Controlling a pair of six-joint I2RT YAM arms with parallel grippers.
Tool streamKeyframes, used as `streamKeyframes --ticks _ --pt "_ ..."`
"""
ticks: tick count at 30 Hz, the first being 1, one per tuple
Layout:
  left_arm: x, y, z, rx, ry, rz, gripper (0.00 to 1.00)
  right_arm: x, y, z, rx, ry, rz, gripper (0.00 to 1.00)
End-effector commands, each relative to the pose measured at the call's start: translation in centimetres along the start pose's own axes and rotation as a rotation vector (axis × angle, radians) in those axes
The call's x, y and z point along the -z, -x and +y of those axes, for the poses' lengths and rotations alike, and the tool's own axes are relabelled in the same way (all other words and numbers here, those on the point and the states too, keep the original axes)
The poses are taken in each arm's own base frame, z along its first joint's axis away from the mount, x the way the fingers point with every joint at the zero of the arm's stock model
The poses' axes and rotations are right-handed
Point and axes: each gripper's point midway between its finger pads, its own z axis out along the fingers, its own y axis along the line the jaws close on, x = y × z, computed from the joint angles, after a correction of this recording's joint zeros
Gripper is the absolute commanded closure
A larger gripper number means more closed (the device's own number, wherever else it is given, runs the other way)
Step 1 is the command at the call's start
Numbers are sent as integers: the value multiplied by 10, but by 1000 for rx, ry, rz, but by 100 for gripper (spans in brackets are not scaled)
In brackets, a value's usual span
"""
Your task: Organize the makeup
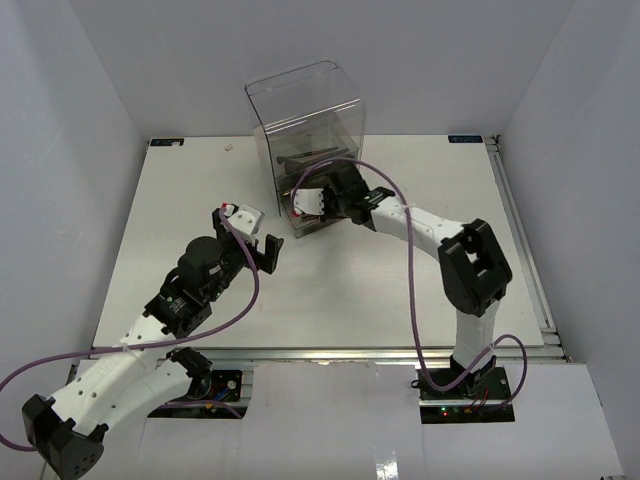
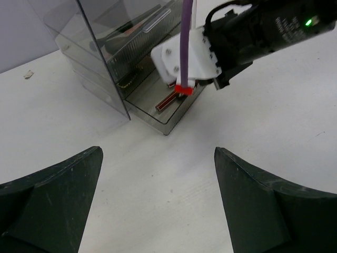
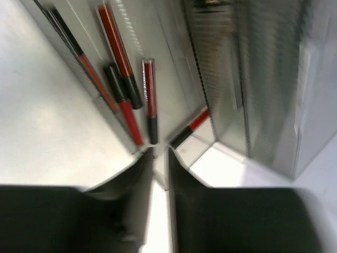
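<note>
Reaching low with the right gripper (image 3: pixel 160 152) into the pulled-out bottom drawer (image 2: pixel 176 117) of the clear box (image 1: pixel 300 105); stood parted by only a narrow slit, gripped nothing. Had the red-and-black tubes (image 3: pixel 122 79) just ahead of the fingertips, lying lengthwise, pointing away and leftward. Held the left gripper (image 2: pixel 158 158) wide open, farther from the drawer.

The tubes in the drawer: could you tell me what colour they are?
Red and black tubes, clearest in the right wrist view.

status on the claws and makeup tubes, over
Left claw open, empty. Right claw nearly closed at the open drawer, grip unclear. Red-and-black tubes lying in that drawer. No obstruction seen.
</note>
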Motion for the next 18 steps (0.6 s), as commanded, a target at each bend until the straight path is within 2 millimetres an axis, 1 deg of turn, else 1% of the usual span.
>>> streamKeyframes --ticks 1,3,5,7,8,9,11,12,13,14,15,16,17,18 --pt "3 9 -39 -7 -227 -62 2 90 23 -18 -428 68 -345 91" --pt "3 6 -58 4 -336 -52 2 113 15 1 -581 167 -459 92" --pt "-2 0 -71 18 -395 -29 2 136 5 18 -699 225 -521 92" --pt "-14 -11 -83 62 -443 26 3 163 -1 20 -769 210 -578 92" --pt "-21 -16 -87 91 -453 63 5 168 -18 27 -821 195 -585 92" --pt "-29 -18 -90 107 -454 95 9 177 -29 25 -845 156 -603 92" --pt "-47 -20 -94 125 -442 152 18 201 -42 12 -853 52 -648 91" --pt "-57 -25 -101 120 -441 191 23 210 -50 10 -878 23 -655 90" --pt "-68 -38 -107 103 -432 241 32 216 -57 10 -896 8 -663 89" --pt "-78 -54 -113 77 -414 295 43 221 -59 11 -901 4 -676 88" --pt "-91 -47 -115 59 -399 298 51 223 -60 14 -910 11 -685 87" --pt "-107 -74 -116 19 -354 378 60 225 -60 15 -914 18 -698 87" --pt "-116 -82 -118 2 -334 413 69 226 -61 17 -925 24 -703 88" --pt "-126 -83 -121 -43 -317 430 76 226 -62 19 -940 30 -704 88"
